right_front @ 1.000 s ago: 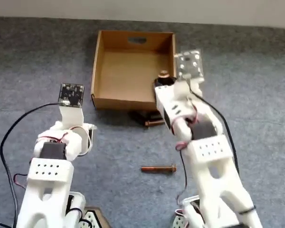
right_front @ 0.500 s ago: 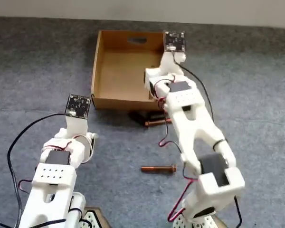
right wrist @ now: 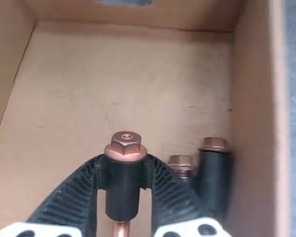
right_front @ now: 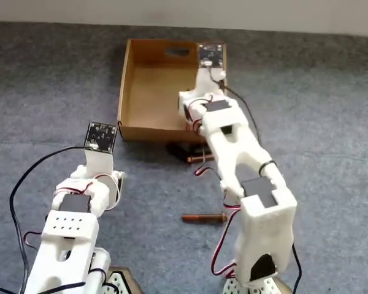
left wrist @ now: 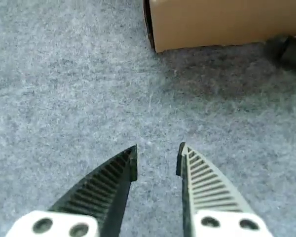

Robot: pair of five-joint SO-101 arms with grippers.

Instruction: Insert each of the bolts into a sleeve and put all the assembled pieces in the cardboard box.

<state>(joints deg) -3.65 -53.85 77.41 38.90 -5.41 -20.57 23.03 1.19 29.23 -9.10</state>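
Right tool is clenching a sleeved bolt upright over the cardboard box floor, probably lining up a drop beside two finished pieces. Left tool is hanging released over the desk; a loose bolt is lying outside the box.

We see a table covered in grey, carpet-like cloth. A cardboard box sits on it toward 12 o'clock, open side up. Just outside the box's near wall, at 6 o'clock from it, a copper-coloured bolt lies flat, only partly visible, beside a dark piece that we cannot make out. A second bolt lies flat nearer the middle of the table, well apart from the box, with its head toward 3 o'clock.
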